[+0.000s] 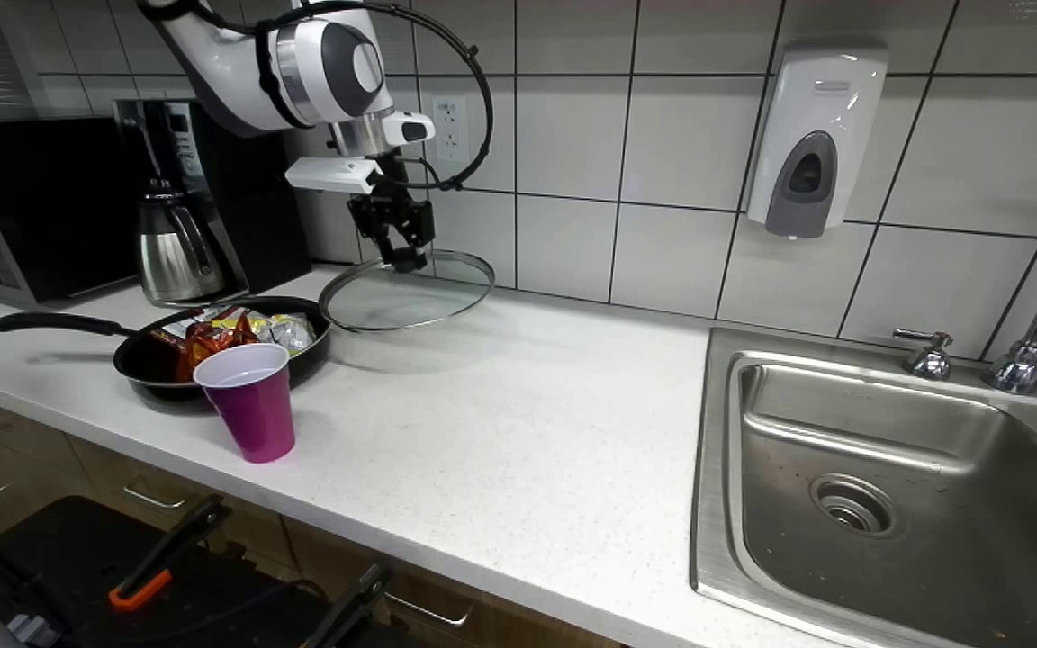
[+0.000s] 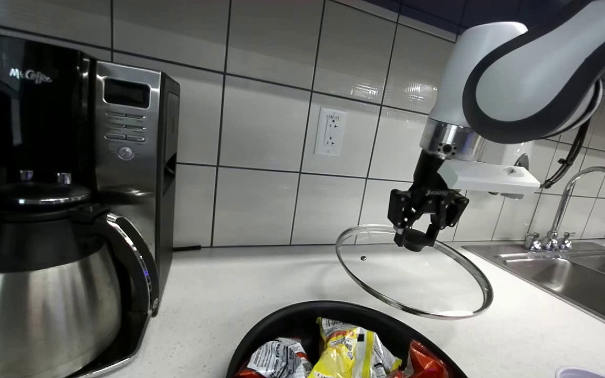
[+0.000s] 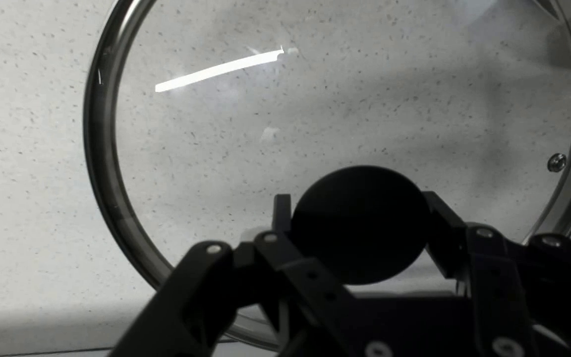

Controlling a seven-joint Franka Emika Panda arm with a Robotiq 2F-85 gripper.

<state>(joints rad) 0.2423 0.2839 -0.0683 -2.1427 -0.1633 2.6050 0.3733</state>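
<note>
Wrist view: my gripper [image 3: 357, 227] clamps the lid's [image 3: 335, 114] knob [image 3: 360, 213]. In an exterior view, a pan [image 1: 160, 392] crowds its eight o'clock.

There is one lid [image 2: 413, 273], one pan [image 1: 163, 393] and one cup [image 1: 257, 414].

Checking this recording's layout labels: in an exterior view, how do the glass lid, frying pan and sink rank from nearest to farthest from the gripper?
1. Glass lid: nearest, held by its black knob in the gripper.
2. Frying pan: next, toward the left of that view.
3. Sink: farthest, at the right.
</note>
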